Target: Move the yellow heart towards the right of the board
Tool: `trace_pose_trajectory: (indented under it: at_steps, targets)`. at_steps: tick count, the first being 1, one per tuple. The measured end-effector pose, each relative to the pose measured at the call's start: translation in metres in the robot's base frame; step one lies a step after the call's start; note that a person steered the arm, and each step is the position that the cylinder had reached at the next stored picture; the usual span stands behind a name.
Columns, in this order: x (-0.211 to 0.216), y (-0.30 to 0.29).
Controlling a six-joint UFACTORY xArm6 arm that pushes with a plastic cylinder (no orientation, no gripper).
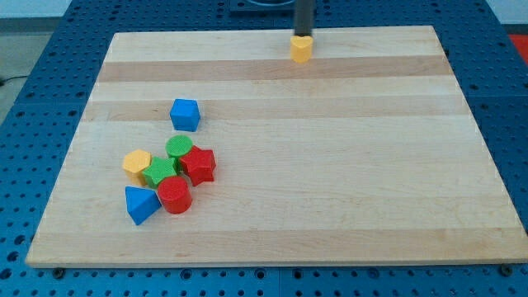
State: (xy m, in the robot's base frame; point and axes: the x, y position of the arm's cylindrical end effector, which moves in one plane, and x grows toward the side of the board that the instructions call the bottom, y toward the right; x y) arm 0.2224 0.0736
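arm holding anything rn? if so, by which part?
Nothing held. My tip sits at the top edge of the yellow heart, near the board's top; whether it actually touches can't be told.

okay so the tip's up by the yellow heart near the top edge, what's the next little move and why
Probably shift my tip around to the view's left of the yellow heart; it now sits just above the heart near the board's top edge, so pushing from there would not send it right.

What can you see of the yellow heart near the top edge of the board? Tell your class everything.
The yellow heart is a small, chunky block, plain yellow with a matt, plastic look. It sits flat on the pale wooden board, close to the view's top edge and slightly right of centre, far from the other blocks. My tip meets its upper side; nothing else touches it.
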Motion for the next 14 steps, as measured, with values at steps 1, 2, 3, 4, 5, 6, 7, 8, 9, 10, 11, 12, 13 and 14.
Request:
trace_pose_trajectory:
  at_steps: [1,2,3,4,5,6,7,8,9,10,11,12,13,14]
  targets:
    - [-0.011,-0.047]
    - [-0.017,-0.084]
    - [0.017,-0.093]
    - [0.029,-0.022]
    - [0.025,0.029]
    - [0.025,0.006]
    - [0.041,-0.001]
    - [0.056,0.049]
    - [0.039,0.089]
    - [0.039,0.090]
    - [0.057,0.088]
    - [0.090,0.083]
    - [0.157,0.072]
    - [0.243,0.032]
